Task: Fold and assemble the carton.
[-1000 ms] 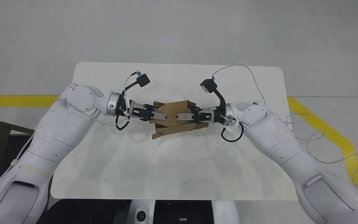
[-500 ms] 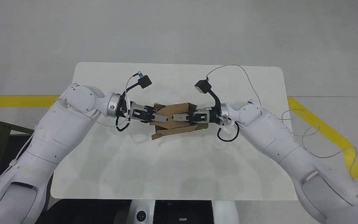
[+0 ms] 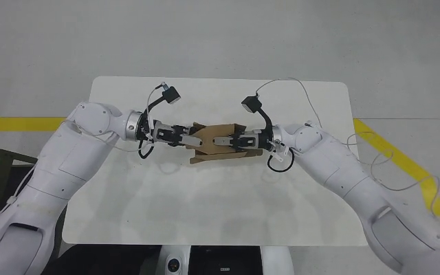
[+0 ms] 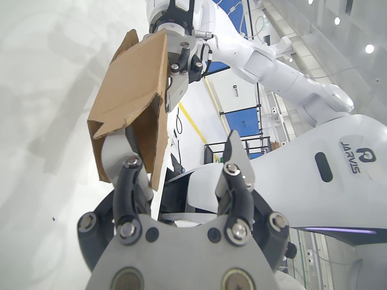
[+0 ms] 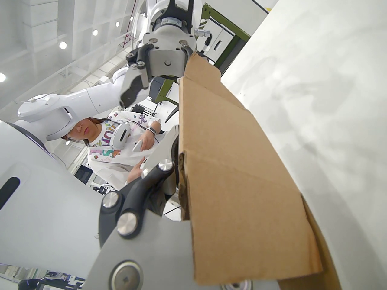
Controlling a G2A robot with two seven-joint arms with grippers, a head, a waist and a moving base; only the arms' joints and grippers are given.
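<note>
From above, the carton (image 3: 221, 130) is over the middle of the bench (image 3: 206, 206), a brown, half-opened sleeve lying crosswise between the two arms. The left hand (image 3: 194, 138) is at one end and the right hand (image 3: 221, 141) is over the other. Their tips are near each other above the cardboard. The job at this point looks to be squaring the sleeve, so the two ends should work against each other without twisting.

In the left wrist view, the left hand is spread wide and grips nothing. One finger (image 4: 116, 152) is pushed into the open end of the carton, under a ragged flap, and the other finger (image 4: 234, 158) stands free outside. That inner finger would do best pressing outward on the wall close to a crease. The loose flap would likely just bend or tear.

In the right wrist view, one finger (image 5: 164, 149) of the right hand lies close against the edge of a carton wall and the other is hidden behind the cardboard. It appears clamped on that wall. It should serve as the anchor, held firm and steady, while the push from the far end goes slowly enough that the wall does not slide out of the pinch.
</note>
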